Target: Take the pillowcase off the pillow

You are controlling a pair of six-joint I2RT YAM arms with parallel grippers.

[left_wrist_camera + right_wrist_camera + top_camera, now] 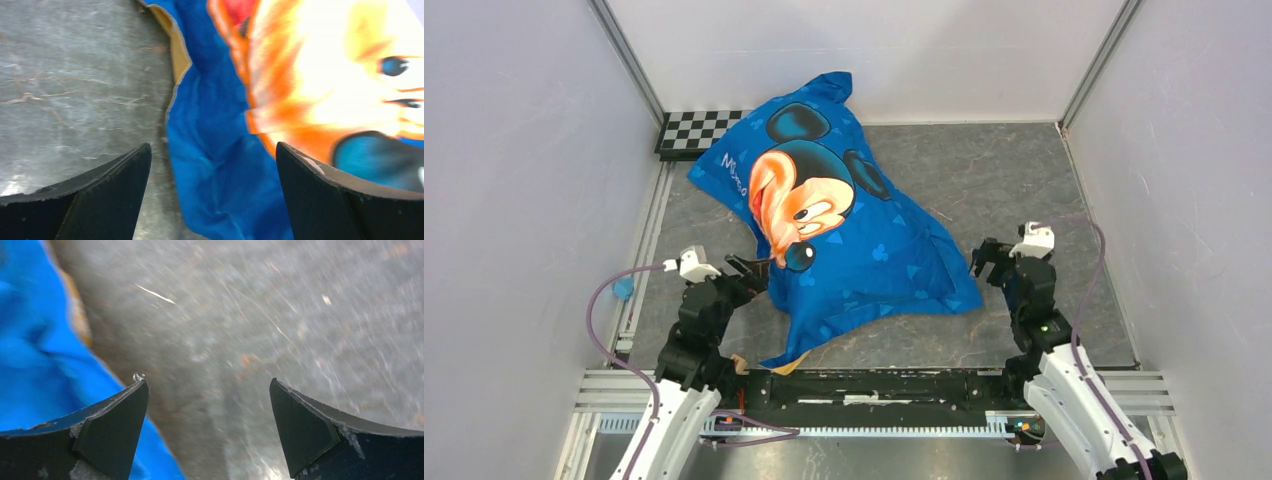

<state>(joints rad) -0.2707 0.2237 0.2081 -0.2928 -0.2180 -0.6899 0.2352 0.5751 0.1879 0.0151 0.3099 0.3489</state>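
Observation:
The blue pillowcase (854, 225) with the cartoon mouse face lies plump across the grey table, from the far left to the near middle. The white pillow is hidden inside it. My left gripper (746, 267) is open at the pillowcase's left edge; in the left wrist view the blue fabric (220, 165) and its orange-yellow lining edge (179, 55) lie between and beyond the fingers. My right gripper (986, 258) is open just right of the pillowcase's near right corner; its wrist view shows blue fabric (40, 350) at the left and bare table between the fingers.
A black-and-white checkerboard (696, 130) lies at the far left corner. White walls enclose the table (1024, 180) on three sides. A metal rail (874, 385) runs along the near edge between the arm bases. A small blue object (622, 290) sits by the left wall.

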